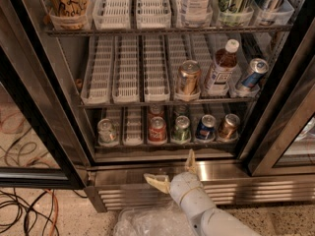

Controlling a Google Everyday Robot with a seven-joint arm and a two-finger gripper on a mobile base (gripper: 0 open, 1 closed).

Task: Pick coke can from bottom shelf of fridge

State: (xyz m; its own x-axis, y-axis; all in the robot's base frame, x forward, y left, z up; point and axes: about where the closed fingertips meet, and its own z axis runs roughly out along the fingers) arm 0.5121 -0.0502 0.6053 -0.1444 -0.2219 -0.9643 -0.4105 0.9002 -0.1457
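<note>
Showing a smooth white arm (219,222) at 5 o'clock, swelling into a rounded wrist (186,190) with a thin yellowish band, ending in a gripper (173,173) at 6 o'clock with two pale cream tapered fingers (156,182) splaying apart.

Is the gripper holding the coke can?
No: the gripper hangs open below the bottom shelf, clear of the coke can.

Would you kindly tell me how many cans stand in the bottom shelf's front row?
5: silver can far left, coke can, green can, blue can, gold can rightward; more may hide behind. The gripper, jaws open, hovers below.
</note>
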